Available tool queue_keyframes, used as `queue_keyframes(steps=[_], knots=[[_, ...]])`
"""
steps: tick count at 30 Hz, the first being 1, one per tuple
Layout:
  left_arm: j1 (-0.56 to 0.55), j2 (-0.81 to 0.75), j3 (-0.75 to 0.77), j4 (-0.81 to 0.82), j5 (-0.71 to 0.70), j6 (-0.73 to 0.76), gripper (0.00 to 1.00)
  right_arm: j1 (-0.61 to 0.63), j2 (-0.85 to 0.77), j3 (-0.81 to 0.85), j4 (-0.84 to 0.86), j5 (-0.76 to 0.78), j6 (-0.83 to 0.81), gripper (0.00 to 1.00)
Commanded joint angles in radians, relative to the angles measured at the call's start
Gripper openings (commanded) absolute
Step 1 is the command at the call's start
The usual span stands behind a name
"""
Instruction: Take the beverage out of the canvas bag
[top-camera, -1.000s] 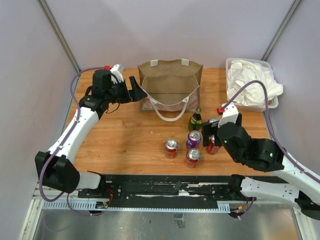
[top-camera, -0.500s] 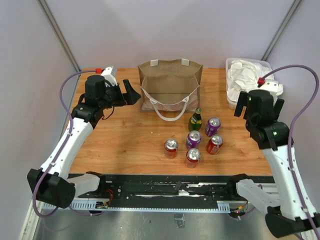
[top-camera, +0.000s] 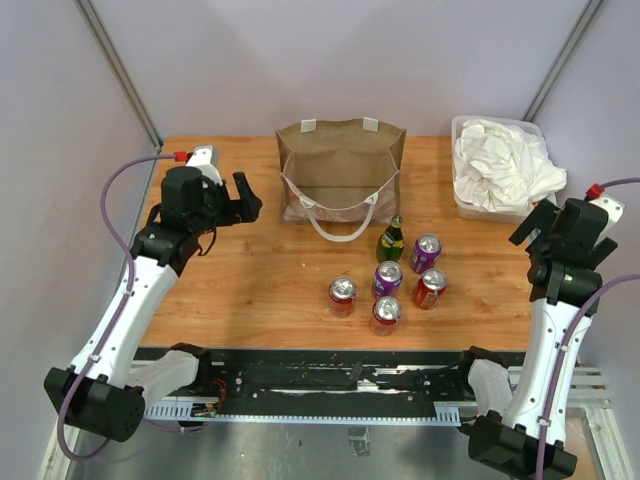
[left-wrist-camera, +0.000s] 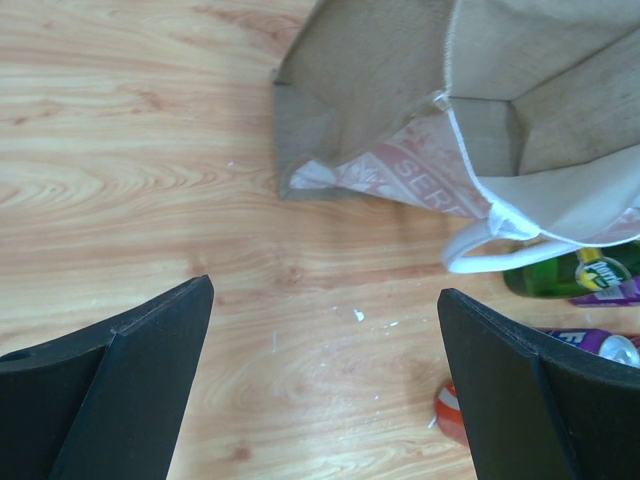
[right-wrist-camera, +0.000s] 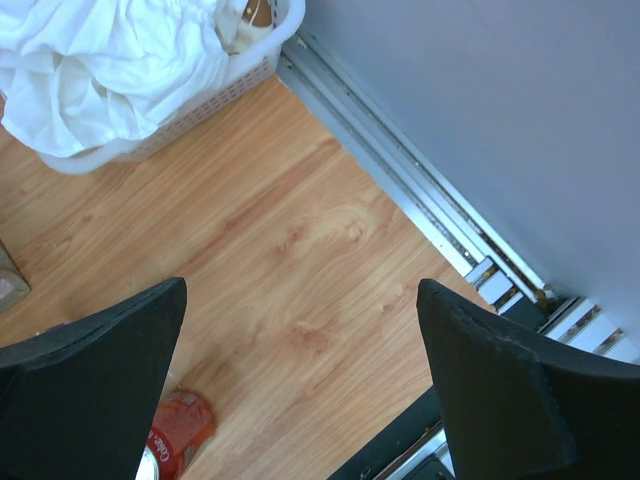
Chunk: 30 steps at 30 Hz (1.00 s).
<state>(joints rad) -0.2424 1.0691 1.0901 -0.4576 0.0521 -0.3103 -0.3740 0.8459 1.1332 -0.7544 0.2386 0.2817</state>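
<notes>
Standing by bag: 5 cans, 1 btl | L gripper, R gripper: jaws apart

Matt woven canvas bag, wood-grain table

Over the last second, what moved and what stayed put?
The right claw pulled away from the cans and swung far right, open and empty. The left claw backed off leftward from the canvas bag, also open. Bag, cans and green bottle stayed put.

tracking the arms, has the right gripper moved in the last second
Yes. The right gripper has swung right, away from the cans, ending near the plastic bin's front right corner.
</notes>
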Motion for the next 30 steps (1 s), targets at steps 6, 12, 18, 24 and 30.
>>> queue_keyframes(steps=[6,12,18,24,30], knots=[[0.008,-0.173,-0.093,-0.053,-0.206,0.031,1.0,-0.006,-0.106,-0.062,-0.012,0.024,0.019,0.98],[0.008,-0.298,-0.149,-0.062,-0.283,0.013,1.0,-0.002,-0.102,-0.079,-0.007,0.004,0.018,0.98],[0.008,-0.377,-0.193,-0.061,-0.292,-0.014,1.0,0.001,-0.1,-0.097,0.001,-0.017,0.015,0.98],[0.008,-0.426,-0.225,-0.072,-0.301,-0.046,1.0,0.007,-0.106,-0.113,0.005,-0.02,0.008,0.98],[0.008,-0.453,-0.246,-0.083,-0.324,-0.066,1.0,0.013,-0.109,-0.116,0.008,-0.022,0.003,0.98]])
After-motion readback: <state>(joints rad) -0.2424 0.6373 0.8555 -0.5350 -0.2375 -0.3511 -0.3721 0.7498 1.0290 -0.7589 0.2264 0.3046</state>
